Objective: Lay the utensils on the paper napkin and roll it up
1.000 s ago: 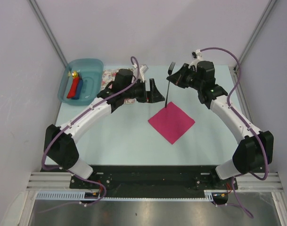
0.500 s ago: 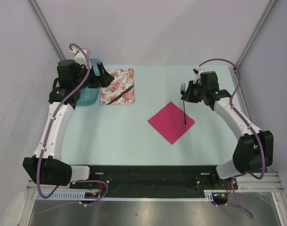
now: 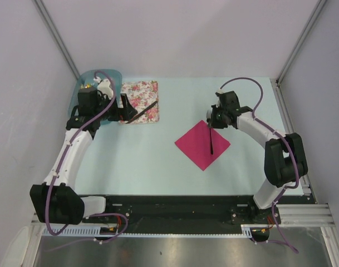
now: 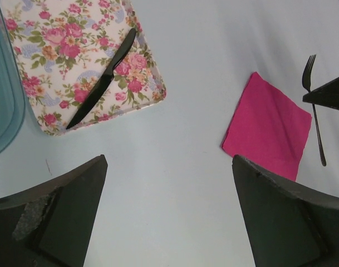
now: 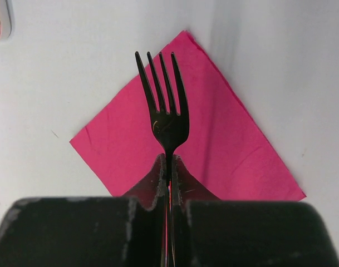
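Note:
The magenta paper napkin (image 3: 200,146) lies flat as a diamond at the table's middle. My right gripper (image 3: 211,118) is shut on the dark fork (image 3: 210,138), held by its neck over the napkin's right half, tines toward the far side. In the right wrist view the fork (image 5: 166,108) sticks out of the shut gripper (image 5: 170,167) above the napkin (image 5: 236,144). The dark knife (image 3: 142,110) lies slanted on the floral tray (image 3: 142,93). My left gripper (image 3: 127,110) is open and empty by the tray's left edge. The left wrist view shows the knife (image 4: 102,80), napkin (image 4: 269,128) and fork (image 4: 315,119).
A teal bin (image 3: 111,77) stands at the far left behind my left arm; its edge also shows in the left wrist view (image 4: 2,111). The floral tray (image 4: 52,61) sits next to it. Frame posts rise at both far corners.
My right gripper has carried the fork down over the napkin's right half. My left arm swung out to the bin, then came back beside the floral tray.

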Controlling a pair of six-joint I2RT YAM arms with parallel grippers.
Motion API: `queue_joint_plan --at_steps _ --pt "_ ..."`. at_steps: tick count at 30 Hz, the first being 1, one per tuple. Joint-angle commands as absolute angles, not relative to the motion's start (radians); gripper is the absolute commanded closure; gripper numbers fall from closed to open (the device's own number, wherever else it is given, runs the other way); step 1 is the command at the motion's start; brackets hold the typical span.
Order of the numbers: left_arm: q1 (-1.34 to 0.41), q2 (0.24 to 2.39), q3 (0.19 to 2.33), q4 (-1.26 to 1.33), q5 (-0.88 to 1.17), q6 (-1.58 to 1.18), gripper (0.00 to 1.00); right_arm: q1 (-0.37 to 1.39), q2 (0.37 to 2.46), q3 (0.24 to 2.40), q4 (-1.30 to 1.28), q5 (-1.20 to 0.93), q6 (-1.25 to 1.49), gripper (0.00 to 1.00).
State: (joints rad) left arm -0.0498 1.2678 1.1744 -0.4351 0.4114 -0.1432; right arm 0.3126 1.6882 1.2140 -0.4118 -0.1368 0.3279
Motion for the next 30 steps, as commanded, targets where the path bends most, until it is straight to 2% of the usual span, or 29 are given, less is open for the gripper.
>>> queue_joint_plan --at_steps 1,6,9,14,30 --pt "-0.044 1.16 1.095 -0.391 0.451 -0.141 0.0 0.339 1.664 1.221 -0.37 -0.086 0.367 1.0" --pt "-0.044 1.129 1.022 -0.322 0.541 -0.101 0.0 0.357 1.651 1.155 -0.302 -0.158 0.425 1.0" --pt "-0.044 1.152 1.008 -0.305 0.543 -0.104 0.0 0.42 1.649 1.144 -0.224 -0.095 0.407 1.0" --pt "-0.044 1.167 1.006 -0.252 0.508 -0.133 0.0 0.422 1.727 1.183 -0.157 -0.061 0.391 1.0" --pt "-0.044 1.204 1.051 -0.219 0.5 -0.143 0.0 0.351 1.879 1.345 -0.253 -0.143 0.299 1.0"
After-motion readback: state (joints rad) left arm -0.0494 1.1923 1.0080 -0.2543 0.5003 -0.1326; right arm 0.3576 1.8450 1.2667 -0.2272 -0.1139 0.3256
